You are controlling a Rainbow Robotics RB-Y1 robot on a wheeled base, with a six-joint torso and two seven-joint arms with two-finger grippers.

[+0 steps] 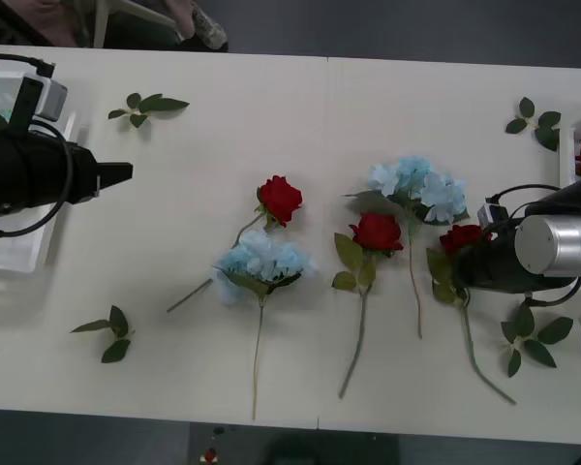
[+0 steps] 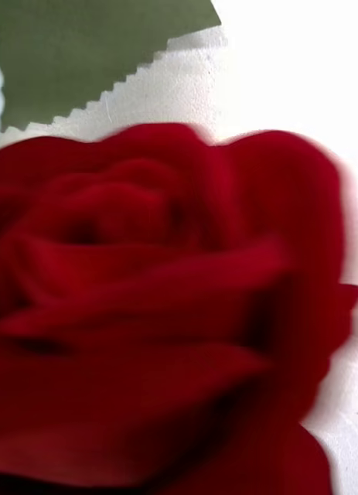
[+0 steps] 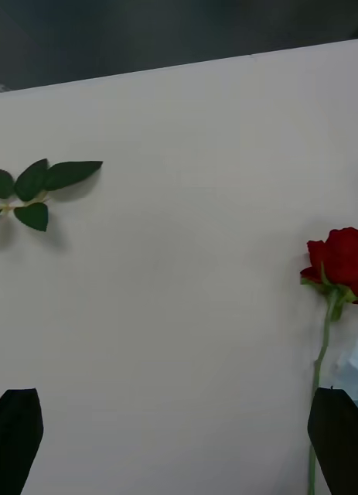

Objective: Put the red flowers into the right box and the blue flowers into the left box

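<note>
Step judged: pick of rightmost rose (image 1: 462, 236), near table's (image 1: 271, 107) right edge. Right gripper (image 1: 473, 260) is pressed up to bloom (image 2: 163, 309); whether fingers are spread or pinching cannot be told. Rose long axis runs roughly far-to-near, bloom toward far edge, stem end toward near edge, slanted to right. Next move judged: grip to be confirmed, rose lifted, carried to right box (image 1: 573, 145) at right edge. Left gripper (image 3: 179, 441) is moving beside left box (image 1: 39, 247) at left edge, fingers spread, nothing held.
</note>
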